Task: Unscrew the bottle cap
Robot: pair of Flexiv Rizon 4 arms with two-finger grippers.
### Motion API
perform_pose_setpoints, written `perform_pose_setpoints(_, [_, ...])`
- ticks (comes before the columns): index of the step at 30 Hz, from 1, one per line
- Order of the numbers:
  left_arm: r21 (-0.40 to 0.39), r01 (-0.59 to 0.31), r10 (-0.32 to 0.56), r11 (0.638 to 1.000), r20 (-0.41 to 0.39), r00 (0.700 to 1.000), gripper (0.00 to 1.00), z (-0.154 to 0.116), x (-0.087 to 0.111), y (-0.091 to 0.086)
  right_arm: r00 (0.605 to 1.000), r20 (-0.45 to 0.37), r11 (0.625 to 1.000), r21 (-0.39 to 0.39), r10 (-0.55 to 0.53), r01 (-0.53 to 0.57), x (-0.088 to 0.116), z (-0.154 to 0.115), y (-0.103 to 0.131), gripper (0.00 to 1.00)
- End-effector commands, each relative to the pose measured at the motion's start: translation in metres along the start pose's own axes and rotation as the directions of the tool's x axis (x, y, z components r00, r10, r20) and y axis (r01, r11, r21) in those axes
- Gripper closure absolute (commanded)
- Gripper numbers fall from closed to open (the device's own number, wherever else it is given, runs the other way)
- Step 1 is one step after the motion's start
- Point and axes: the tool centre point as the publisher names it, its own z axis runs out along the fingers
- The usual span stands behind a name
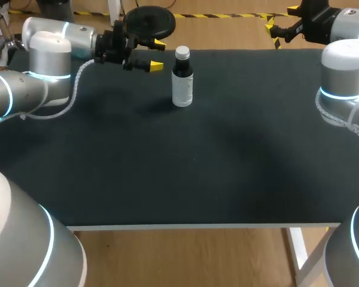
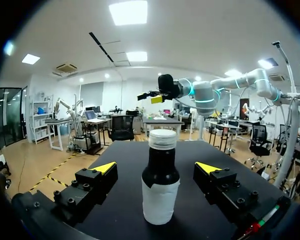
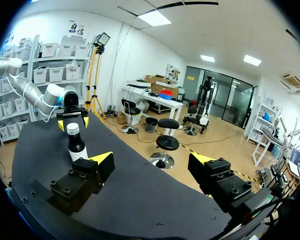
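Robot lab, left arm [image 1: 48, 57], right arm [image 1: 346, 66], table [image 1: 197, 167]

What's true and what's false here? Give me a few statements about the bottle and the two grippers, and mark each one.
1. The bottle stands upright on the table. True.
2. The cap is off the bottle. False: the white cap sits on its neck.
3. The left gripper is shut on the bottle. False: it is open, with the bottle just ahead of its fingers, untouched.
4. The right gripper is open and holds nothing. True.
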Motion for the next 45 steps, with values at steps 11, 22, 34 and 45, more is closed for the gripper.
perform_pose_setpoints(11, [0.026,-0.009,0.011,1.000,-0.104,0.995,0.00,0.027,-0.015,0.008,1.000,-0.001,1.000,0.000,0.000,0.000,0.000,0.000,0.000,0.00])
perform_pose_setpoints(22, [0.050,-0.003,0.010,0.999,-0.137,0.991,0.00,0.045,-0.020,0.010,1.000,-0.001,1.000,0.000,0.000,0.000,0.000,0.000,0.000,0.00])
perform_pose_setpoints(34, [0.063,-0.002,0.012,0.998,-0.166,0.986,0.00,0.058,-0.024,0.010,1.000,-0.001,1.000,0.000,0.000,0.000,0.000,0.000,0.000,0.00])
perform_pose_setpoints(45, [0.087,-0.015,0.032,0.996,-0.196,0.980,0.00,0.063,-0.019,0.006,1.000,-0.001,1.000,0.000,0.000,0.000,0.000,0.000,0.000,0.00])
